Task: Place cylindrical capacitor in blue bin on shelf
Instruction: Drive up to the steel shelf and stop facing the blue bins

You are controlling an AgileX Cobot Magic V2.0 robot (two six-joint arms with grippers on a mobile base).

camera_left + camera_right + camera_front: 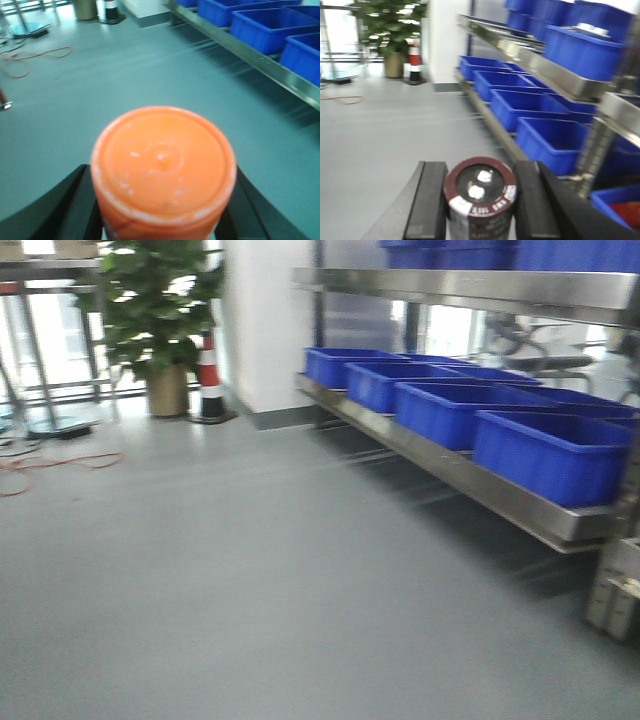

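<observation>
Grey floor fills most of the front view, with the shelf running along the right side. 1 plant, 1 striped cone and 1 orange cable are seen far off by the windows.

The capacitor is not yet on the shelf. It is held upright in the right tool, which is clamped on it, with 1 black finger pressed to each side. 2 pale terminals can be counted on its top. It is judged to be carried upright so that it can be lowered straight into a bin without being turned. The left tool is clamped in the same way on 1 orange cylinder, which is not wanted for this task and seems merely to be carried along.

On the lower tier, 4 bins are counted along the front edge in the front view, set side by side with their open tops upward so that parts can be dropped in from above. More blue walls are glimpsed behind them. Further bins stand on the tier above, but their number cannot be told. 2 tiers are seen plainly, and part of a nearer bin is seen low down in the right wrist view.

The shelf lies well apart from both tools, so an approach is judged to be needed before release. All views are blurred, and finer detail cannot be made out.
</observation>
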